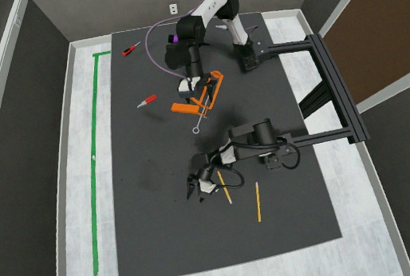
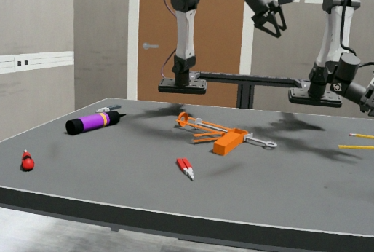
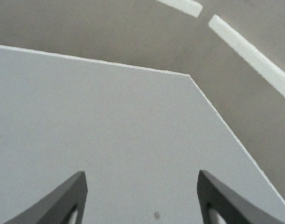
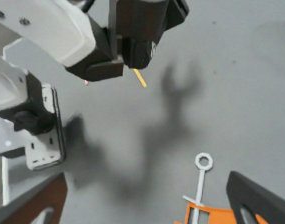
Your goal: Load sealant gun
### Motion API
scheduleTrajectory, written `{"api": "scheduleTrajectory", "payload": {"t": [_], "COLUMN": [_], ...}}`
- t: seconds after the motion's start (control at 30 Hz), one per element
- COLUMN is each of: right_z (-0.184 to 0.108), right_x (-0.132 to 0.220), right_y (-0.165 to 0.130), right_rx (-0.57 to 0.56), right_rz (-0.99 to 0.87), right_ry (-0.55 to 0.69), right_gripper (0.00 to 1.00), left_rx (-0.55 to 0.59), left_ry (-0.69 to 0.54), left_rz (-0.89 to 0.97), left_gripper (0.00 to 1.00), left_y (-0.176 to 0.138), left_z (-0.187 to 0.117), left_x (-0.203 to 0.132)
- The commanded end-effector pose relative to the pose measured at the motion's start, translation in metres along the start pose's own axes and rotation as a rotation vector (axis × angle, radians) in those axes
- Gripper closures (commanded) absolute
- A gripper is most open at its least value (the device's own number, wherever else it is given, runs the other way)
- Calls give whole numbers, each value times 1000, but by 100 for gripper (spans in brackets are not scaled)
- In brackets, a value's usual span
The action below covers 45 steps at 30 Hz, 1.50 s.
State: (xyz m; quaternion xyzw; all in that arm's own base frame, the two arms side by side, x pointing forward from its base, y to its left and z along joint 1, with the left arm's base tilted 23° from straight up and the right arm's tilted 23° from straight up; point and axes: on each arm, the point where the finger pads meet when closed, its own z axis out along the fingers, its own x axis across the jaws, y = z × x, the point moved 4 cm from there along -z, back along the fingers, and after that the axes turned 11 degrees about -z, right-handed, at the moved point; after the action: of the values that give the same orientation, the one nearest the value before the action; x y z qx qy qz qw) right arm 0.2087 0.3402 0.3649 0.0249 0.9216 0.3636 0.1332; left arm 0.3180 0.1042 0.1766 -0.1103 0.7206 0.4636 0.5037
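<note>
The orange gun [image 1: 185, 108] [image 2: 229, 143] [image 4: 220, 216] lies on the table with no cartridge in its frame. Its grey rod [image 1: 199, 123] [image 2: 259, 141] [image 4: 201, 184] ends in a loop behind the handle; the rod's round disc [image 2: 198, 121] is near the front ring [image 2: 182, 119]. The thumb plate is small in view. The purple cartridge [image 1: 174, 38] [image 2: 95, 121] lies apart, black nozzle pointing right in the exterior view. My right gripper [image 1: 199, 100] [image 2: 281, 33] [image 4: 146, 180] is open and empty, high above the table. My left gripper [image 1: 195, 199] [image 3: 142, 179] is partly open and empty, away from the gun.
Red-handled pliers [image 1: 150, 99] [image 2: 185, 165] lie near the gun's handle. A red screwdriver [image 1: 129, 50] [image 2: 28, 162] lies farther off. A grey tool [image 2: 108, 108] lies behind the cartridge. Two yellow pencils lie beside the left arm; one pencil [image 1: 258, 203] is farther from its gripper.
</note>
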Motion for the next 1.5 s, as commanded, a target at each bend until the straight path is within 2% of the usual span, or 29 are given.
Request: {"api": "scheduleTrajectory", "payload": {"t": [0.0,0.17,0.6,0.7,0.73,0.83,1.17,1.3,1.47], "right_z": [27,29,80,79,76,98,123,119,137], "right_x": [-9,-11,-23,-21,-24,-24,-25,-26,-23], "right_y": [-11,-14,-63,-63,-66,-85,-127,-129,-157], "right_rx": [52,63,243,247,250,318,454,460,538], "right_rz": [-78,-169,-483,-512,-528,-596,-834,-878,-995], "right_ry": [-21,-44,-49,-50,-55,-17,43,42,114], "right_gripper": [8,8,8,8,8,8,8,8,8], "left_rx": [105,193,551,574,595,675,916,954,1064], "left_ry": [16,30,96,106,111,135,252,277,352], "left_rz": [39,64,126,129,138,151,196,209,232], "left_gripper": [38,38,38,38,38,38,38,38,38], "left_y": [-23,-41,-111,-114,-118,-131,-162,-165,-173], "left_z": [1,0,-24,-26,-28,-39,-78,-86,-110], "left_x": [-2,-4,-21,-21,-22,-26,-31,-32,-33]}}
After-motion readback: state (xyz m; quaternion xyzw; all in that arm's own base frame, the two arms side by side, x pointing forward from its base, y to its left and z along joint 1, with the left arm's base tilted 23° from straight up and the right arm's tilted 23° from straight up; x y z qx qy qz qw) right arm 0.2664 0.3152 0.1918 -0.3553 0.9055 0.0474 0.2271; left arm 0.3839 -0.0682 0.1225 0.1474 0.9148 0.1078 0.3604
